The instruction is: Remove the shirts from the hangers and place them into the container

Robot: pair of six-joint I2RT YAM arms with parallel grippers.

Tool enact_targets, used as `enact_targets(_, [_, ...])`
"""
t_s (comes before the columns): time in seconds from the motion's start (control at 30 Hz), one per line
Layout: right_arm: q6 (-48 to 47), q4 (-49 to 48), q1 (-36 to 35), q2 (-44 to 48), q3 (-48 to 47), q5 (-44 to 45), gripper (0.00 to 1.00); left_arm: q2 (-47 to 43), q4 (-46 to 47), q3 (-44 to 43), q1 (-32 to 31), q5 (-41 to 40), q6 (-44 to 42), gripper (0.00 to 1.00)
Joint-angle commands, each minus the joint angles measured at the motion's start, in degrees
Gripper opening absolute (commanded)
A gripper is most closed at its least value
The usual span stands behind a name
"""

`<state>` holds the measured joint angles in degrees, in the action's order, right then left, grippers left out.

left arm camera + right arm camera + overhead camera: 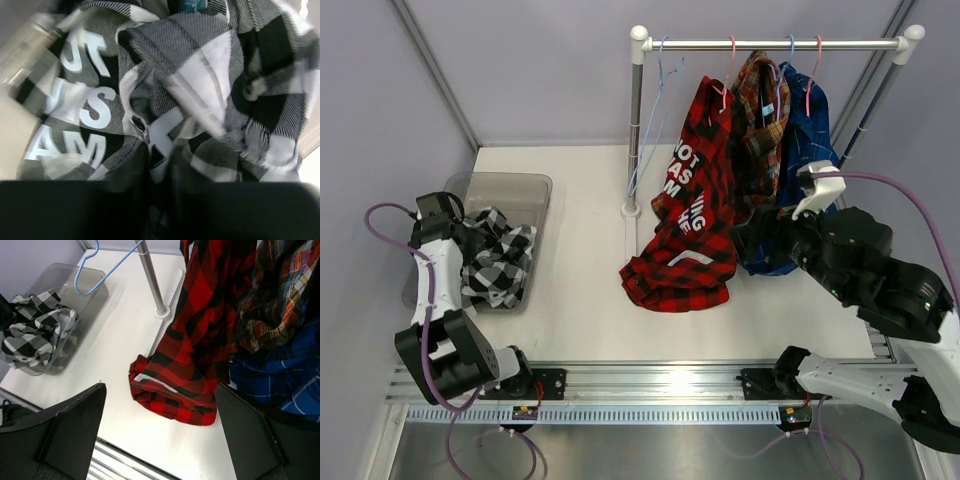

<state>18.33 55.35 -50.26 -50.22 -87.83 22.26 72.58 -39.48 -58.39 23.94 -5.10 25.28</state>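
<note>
Left fingers (135, 172) touching black-and-white shirt (200, 75), shirt heaped in container (515, 182)

I see the container (525, 190) at the left side of the bench (580, 270), with one shirt (500, 262) lying in it. To its right, further back, stands the rail (770, 44). An empty hanger (650, 118) hangs at the rail's left end. Right of it hang the leftmost hanging shirt (695, 200), its tail on the bench, then the middle shirt (760, 130) and the rightmost shirt (807, 130).
</note>
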Motion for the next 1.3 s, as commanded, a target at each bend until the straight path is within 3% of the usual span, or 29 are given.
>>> enact_targets(0.0, [-1.6, -1.9, 0.4, -6.2, -1.8, 4.4, 1.00, -1.1, 2.7, 0.7, 0.4, 8.4, 0.8, 0.40])
enact_targets(0.03, [-2.7, -1.0, 1.1, -8.4, -4.8, 5.2, 0.99, -2.5, 2.7, 0.5, 0.4, 8.8, 0.7, 0.53])
enact_targets(0.13, [-5.1, -2.6, 5.1, -14.1, -9.2, 4.4, 0.99, -6.4, 2.4, 0.0, 0.4, 7.9, 0.7, 0.68])
enact_targets(0.17, [-5.5, -3.3, 6.7, -15.8, -10.5, 2.6, 1.00, -7.3, 2.3, -0.6, 0.4, 7.3, 0.5, 0.77])
enact_targets(0.3, [-6.4, -2.9, 15.0, -22.3, -18.4, -2.8, 0.99, -10.3, 0.0, -2.1, 0.4, 7.7, -0.5, 0.88])
enact_targets(0.47, [-8.3, -2.6, 16.3, -30.0, -24.4, -1.3, 0.99, -14.8, -1.9, -3.8, 0.4, 11.7, -0.5, 0.98])
enact_targets(0.6, [-8.7, -4.7, 17.8, -33.6, -25.2, -2.3, 0.86, -22.0, -1.7, -6.7, 0.3, 18.2, 0.5, 0.99])
enact_targets(0.73, [-9.4, -6.6, 18.3, -36.2, -25.5, -1.5, 0.62, -28.1, 0.6, -10.9, 0.3, 26.6, 1.7, 0.99])
enact_targets(0.8, [-10.1, -7.0, 18.4, -37.0, -26.6, -1.3, 0.53, -31.1, 5.4, -11.7, 0.3, 34.9, 3.3, 0.99])
enact_targets(0.9, [-11.4, -7.1, 18.4, -38.9, -29.0, -0.7, 0.18, -31.9, 14.1, -13.7, -0.2, 49.6, 7.9, 0.98])
enact_targets(0.93, [-11.6, -7.0, 18.4, -39.1, -29.7, -0.2, 0.06, -31.8, 15.0, -14.2, -0.6, 51.2, 8.5, 0.97])
enact_targets(0.97, [-12.0, -6.9, 18.4, -39.3, -30.5, 0.1, 0.00, -31.5, 15.3, -14.7, -2.2, 51.8, 8.6, 0.97])
enact_targets(1.07, [-12.9, -7.1, 18.3, -39.0, -33.4, 0.1, 0.00, -29.5, 14.6, -15.9, -6.6, 52.0, 7.2, 0.96])
enact_targets(1.13, [-13.1, -5.9, 18.4, -39.6, -37.2, -0.6, 0.00, -24.8, 9.2, -17.4, -10.3, 51.7, 2.7, 0.94])
enact_targets(1.17, [-13.1, -4.3, 18.4, -40.0, -38.9, -1.5, 0.00, -23.8, 6.9, -19.5, -16.9, 48.2, 0.8, 0.91])
enact_targets(1.27, [-13.0, -1.0, 18.3, -40.9, -44.4, -2.8, 0.00, -20.9, 4.5, -20.9, -28.0, 35.2, -3.7, 0.91])
